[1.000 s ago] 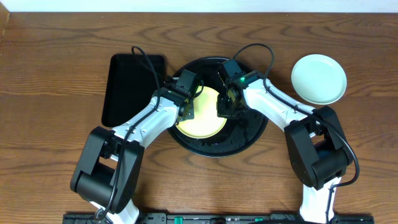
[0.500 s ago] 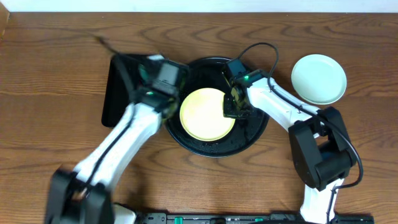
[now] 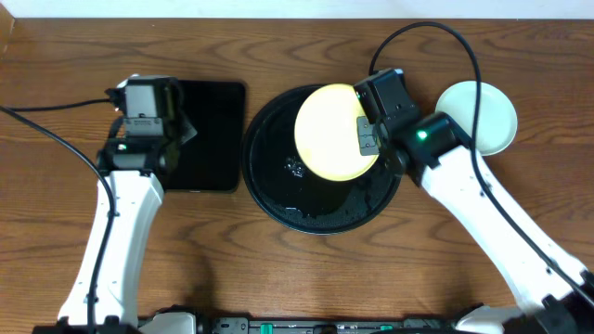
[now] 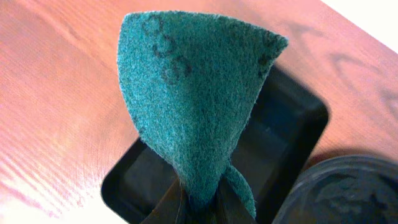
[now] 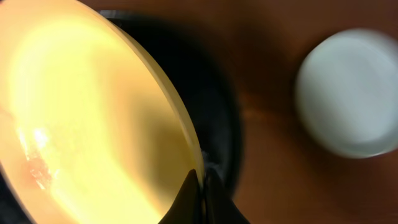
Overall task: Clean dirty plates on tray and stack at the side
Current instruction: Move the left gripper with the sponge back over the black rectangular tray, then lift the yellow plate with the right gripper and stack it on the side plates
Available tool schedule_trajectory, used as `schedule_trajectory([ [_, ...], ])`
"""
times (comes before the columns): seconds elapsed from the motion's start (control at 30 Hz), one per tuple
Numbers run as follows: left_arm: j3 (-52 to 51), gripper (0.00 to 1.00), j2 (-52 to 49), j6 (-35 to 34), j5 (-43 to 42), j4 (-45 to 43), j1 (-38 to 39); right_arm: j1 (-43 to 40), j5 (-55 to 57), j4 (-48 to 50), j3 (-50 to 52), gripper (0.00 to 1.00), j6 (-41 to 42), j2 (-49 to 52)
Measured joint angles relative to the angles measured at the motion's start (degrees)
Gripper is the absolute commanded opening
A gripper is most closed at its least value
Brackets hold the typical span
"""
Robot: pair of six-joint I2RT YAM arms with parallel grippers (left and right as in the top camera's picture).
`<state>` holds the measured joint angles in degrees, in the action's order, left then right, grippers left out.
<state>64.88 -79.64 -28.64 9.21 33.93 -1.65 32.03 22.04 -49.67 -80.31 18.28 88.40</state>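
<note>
Overhead, we see our right gripper (image 3: pixel 368 141) pinching the yellow plate (image 3: pixel 327 130) by its rim, plate leftward, tilted above the tray (image 3: pixel 278 199), faintly red-smeared. Our left gripper (image 4: pixel 199 208) clamps a green pad (image 4: pixel 193 106) bearing unreadable ring marks.

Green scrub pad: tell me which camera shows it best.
Left wrist: the green scrub pad fills the frame, pinched at its base by the left gripper. Overhead shows only a small dark flap beside that gripper; right wrist shows none of it.

No legible txt/labels anywhere; just faint ring marks on green scrub pad (image 4: pixel 193 106), unreadable.
</note>
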Motion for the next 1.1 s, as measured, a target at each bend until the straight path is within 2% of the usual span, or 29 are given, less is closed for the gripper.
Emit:
schedule_trajectory([
  [0.2, -0.17, 0.08, -5.55, -0.04, -4.55, 1.27, -3.23, 3.96, 13.92, 3.39, 0.0, 0.01, -6.99, -1.79],
  [0.4, -0.39, 0.08, -11.19, 0.15, -6.82, 1.18, -3.5, 7.63, 23.37, 11.13, 0.02, 0.01, -18.75, -1.79],
  [0.57, -0.57, 0.08, -14.27, 0.87, -8.11, -0.11, -3.52, 11.23, 29.05, 19.65, 0.04, 0.01, -31.19, -1.79],
  [0.8, -0.66, 0.08, -15.89, 1.95, -9.7, -0.72, -3.52, 16.46, 40.17, 35.71, 0.02, 0.01, -54.71, -1.79],
  [0.9, -0.66, 0.08, -15.89, 1.97, -10.05, -0.76, -3.5, 18.34, 42.73, 39.26, 0.02, 0.01, -62.14, -1.81],
  [1.0, -0.66, 0.08, -15.89, 2.1, -10.21, -0.76, -3.52, 19.43, 44.04, 39.98, 0.02, 0.01, -66.34, -1.81],
  [1.1, -0.66, 0.08, -15.89, 2.12, -10.23, -0.76, -3.5, 19.45, 44.65, 39.71, 0.02, 0.01, -66.31, -1.81],
])
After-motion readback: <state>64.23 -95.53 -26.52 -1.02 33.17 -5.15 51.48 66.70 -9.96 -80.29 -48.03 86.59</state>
